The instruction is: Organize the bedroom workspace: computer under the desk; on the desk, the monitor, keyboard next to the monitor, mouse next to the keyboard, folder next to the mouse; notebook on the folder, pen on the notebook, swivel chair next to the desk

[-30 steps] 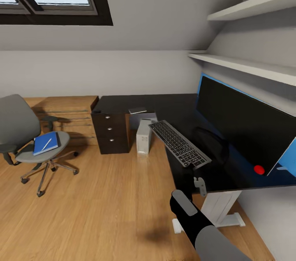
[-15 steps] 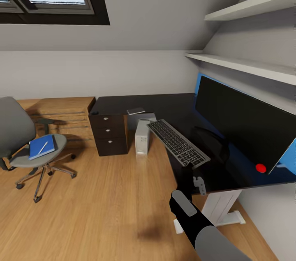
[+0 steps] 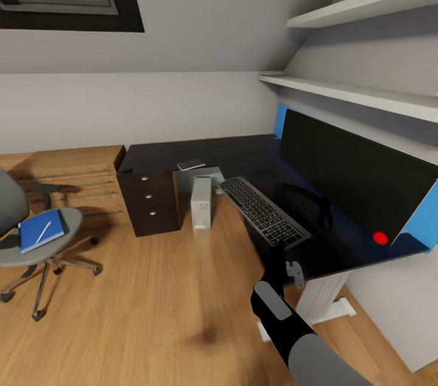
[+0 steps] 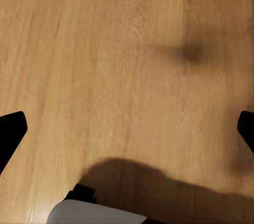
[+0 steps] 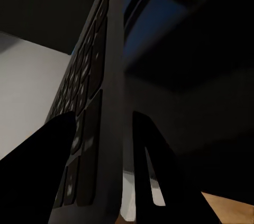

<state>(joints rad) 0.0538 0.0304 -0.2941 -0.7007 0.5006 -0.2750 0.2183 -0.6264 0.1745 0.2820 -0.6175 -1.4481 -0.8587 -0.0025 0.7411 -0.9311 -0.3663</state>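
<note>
Two dark fingers of the right end effector [image 5: 114, 166] clamp the near end of the slim dark grey keyboard with black keys [image 3: 263, 211], one finger on the key face and one on the underside. In the head view the keyboard sits tilted over the front edge of the long black L-shaped surface [image 3: 201, 152], before the wide black monitor [image 3: 356, 176]. A small light grey tower computer [image 3: 201, 202] stands on the wooden floor [image 3: 152, 289] beside the dark drawers. Well apart, the grey swivel chair [image 3: 24, 240] carries the bright blue folder [image 3: 39, 231] with a thin white pen [image 3: 42, 232] on top. The left end effector [image 4: 127, 129] is spread wide over bare floor, holding nothing.
</note>
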